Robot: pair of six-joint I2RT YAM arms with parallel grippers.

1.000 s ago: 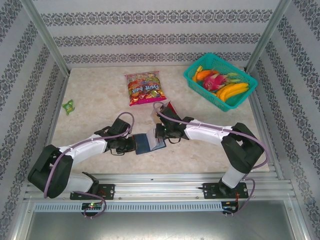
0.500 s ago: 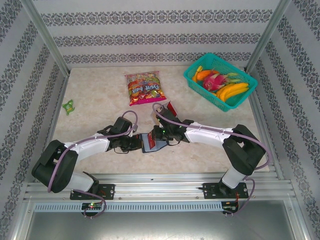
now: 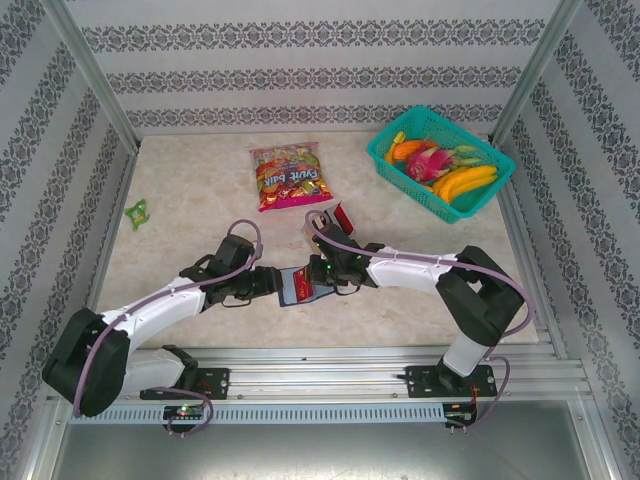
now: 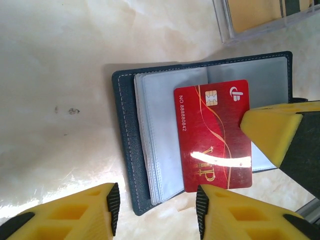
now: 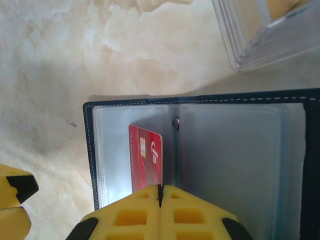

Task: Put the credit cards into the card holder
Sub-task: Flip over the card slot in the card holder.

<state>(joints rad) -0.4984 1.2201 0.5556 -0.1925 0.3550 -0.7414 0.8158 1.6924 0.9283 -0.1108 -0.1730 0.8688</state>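
Top external view: toward six o'clock on the tabletop (image 3: 180,200), your card holder (image 4: 124,150) lies open. Left fingers (image 3: 266,286), at its nine o'clock, stand partly apart and empty. Right fingers (image 5: 161,200) pinch the red VIP card (image 4: 212,135), which looks not yet sleeved; next, slide it into a pocket.

Lab booth: alu frame (image 3: 91,70), wallpaper (image 3: 300,60).

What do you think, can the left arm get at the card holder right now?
Probably yes: the left gripper hangs open at the edge of the card holder, nothing between; the right gripper, shut on the red card, sits opposite.
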